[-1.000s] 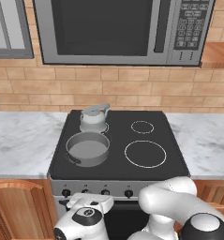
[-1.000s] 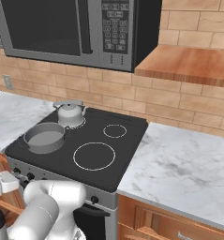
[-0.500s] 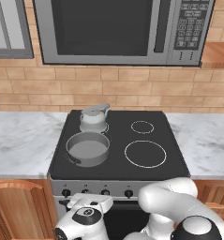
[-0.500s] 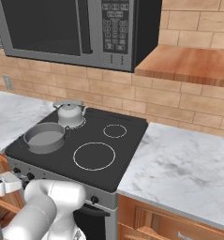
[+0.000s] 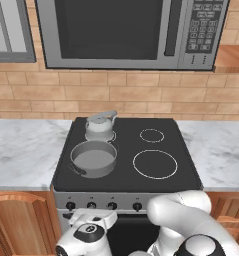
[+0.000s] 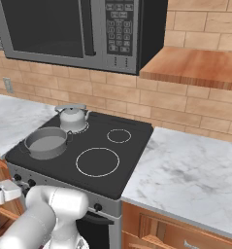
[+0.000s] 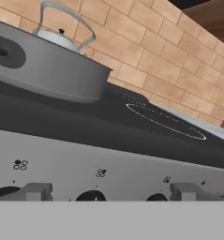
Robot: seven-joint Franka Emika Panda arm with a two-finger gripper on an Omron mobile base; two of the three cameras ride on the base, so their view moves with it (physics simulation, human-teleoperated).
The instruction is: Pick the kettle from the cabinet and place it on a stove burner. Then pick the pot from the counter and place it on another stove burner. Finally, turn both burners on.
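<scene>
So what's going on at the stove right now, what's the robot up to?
The kettle sits on the back left burner and the pot on the front left one, so both are placed. The arm is low in front of the stove, and its open gripper holds nothing and faces the knobs on the front panel. It looks set to turn the burners on.

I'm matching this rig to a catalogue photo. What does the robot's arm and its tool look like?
The arm is glossy white with rounded, bulbous link housings and dark joint caps, one black cap showing at the lower edge of the left base view. The hand ends in a white block with a round dark-grey disc on it. The tool has two small, blocky, grey finger tips. No cables are visible.
</scene>
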